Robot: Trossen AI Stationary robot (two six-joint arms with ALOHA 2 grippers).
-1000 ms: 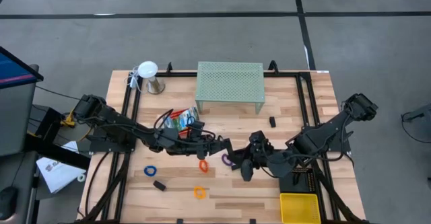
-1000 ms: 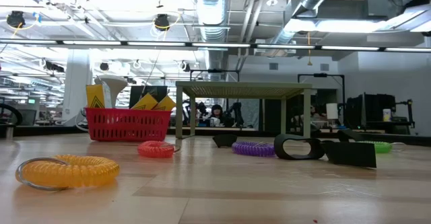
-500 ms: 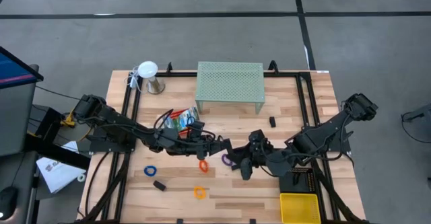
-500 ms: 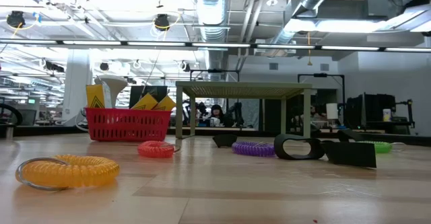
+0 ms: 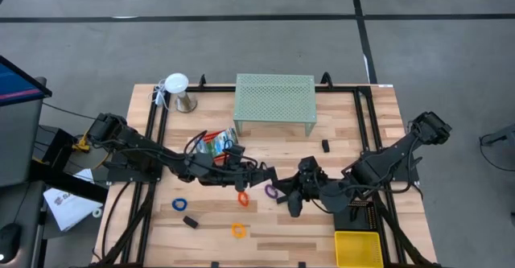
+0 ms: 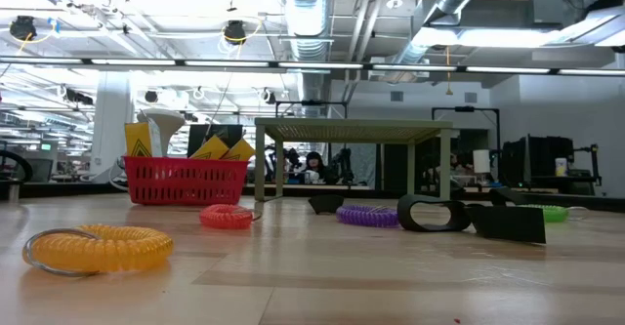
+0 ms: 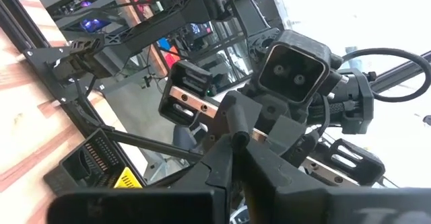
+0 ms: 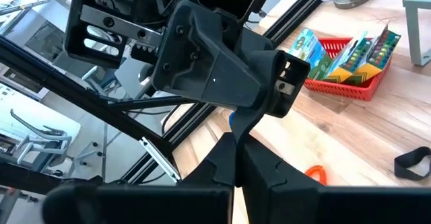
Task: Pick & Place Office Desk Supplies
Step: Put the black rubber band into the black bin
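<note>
counts on the table

there were five elastic loops: one blue [image 5: 179, 204], one red, one orange [image 5: 242, 196] [image 5: 238, 230], one purple [image 5: 271, 191], one green. at least three black pieces [image 5: 190, 221] [image 5: 326, 146], one red tray [image 5: 214, 145], one yellow tray [image 5: 359, 248], one mesh shelf [image 5: 274, 96].

Mint-green mesh shelf [image 5: 274, 101] standing at twelve o'clock on the wooden table [image 5: 346, 135]. Red tray [image 5: 216, 145] toward nine o'clock of centre. Yellow tray [image 5: 358, 248] at five o'clock, black tray [image 5: 364, 213] just beyond it. White lamp-like object [image 5: 178, 91] at eleven o'clock.
</note>
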